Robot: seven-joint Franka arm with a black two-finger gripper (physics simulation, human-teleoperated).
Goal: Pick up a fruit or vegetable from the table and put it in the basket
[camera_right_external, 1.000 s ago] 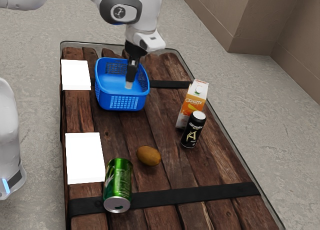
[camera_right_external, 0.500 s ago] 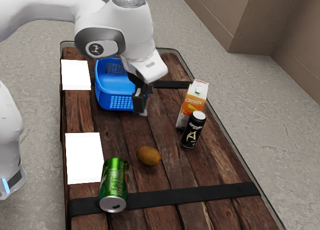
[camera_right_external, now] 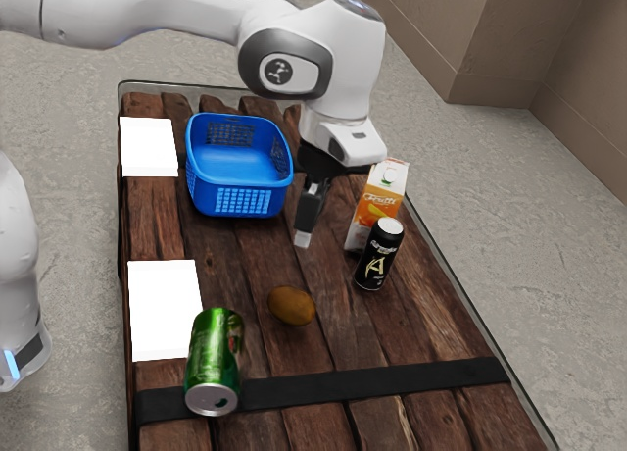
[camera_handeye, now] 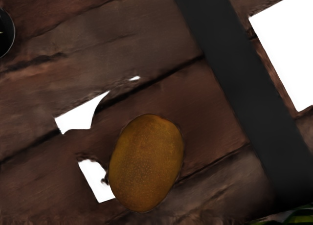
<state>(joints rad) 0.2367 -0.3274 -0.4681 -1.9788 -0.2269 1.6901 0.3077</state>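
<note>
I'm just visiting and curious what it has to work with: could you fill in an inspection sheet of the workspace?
Surface: table of dark wooden planks, with black straps across; two white patches, nature unclear.
Job's things: brown fruit on the planks, outside the blue basket.
Clutter: green can lying on its side; black can and juice carton both upright.
Gripper: the gripper hangs above the table.
Cables: nothing seen.
Surroundings: grey floor; brown wall at the exterior view's upper right.
</note>
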